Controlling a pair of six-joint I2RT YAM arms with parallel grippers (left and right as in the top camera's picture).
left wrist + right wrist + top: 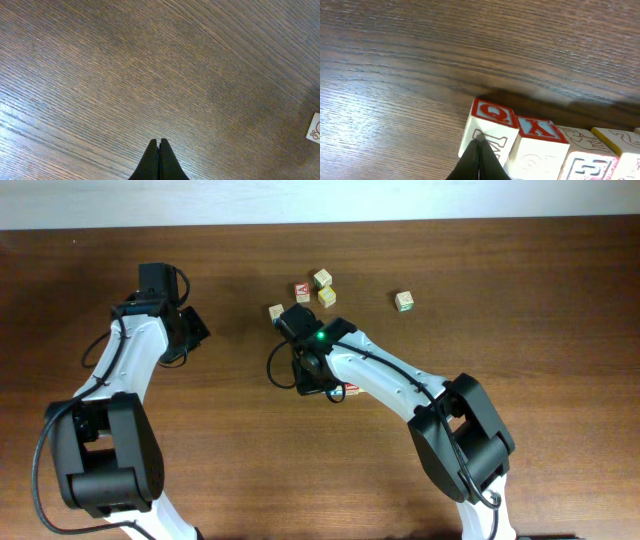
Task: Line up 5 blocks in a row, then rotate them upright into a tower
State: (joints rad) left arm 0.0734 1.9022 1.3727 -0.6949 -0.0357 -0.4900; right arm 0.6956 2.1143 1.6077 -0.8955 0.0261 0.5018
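- left gripper (159, 146): fingers pressed together, nothing in them, hanging over bare table (125, 60). The corner of an edge block (315, 129) shows at the right border of the left wrist view, well apart from the tips. Its print is too cropped to read.
- Overhead, a loose cluster sits past the right arm (400, 385): pale block (276, 311), red-faced block (302, 291), top block (321, 278) and yellowish block (327, 297). All are near each other but not lined up.
- right gripper (479, 147): closed and holding nothing, with its tip touching the front face of the Q block (492, 125).
- The right wrist view shows a tight row: Q block, X block (540, 137) touching it, third block (582, 150), then yellow-topped cube (622, 142), with one more block past it at the picture's edge. From overhead the row is mostly hidden under the arm.
- green-faced block (404, 301): alone, far right, well apart from the rest.
- Progress, as a judgement: the closed tip on the Q block looks like a nudge to turn it. A still can't show how many blocks are already rotated, so at least this one counts as unfinished.
- Writing: red "Q" and red "X" on the top faces. The front-face outlines and the third block's letters are not legible. No brand is visible.
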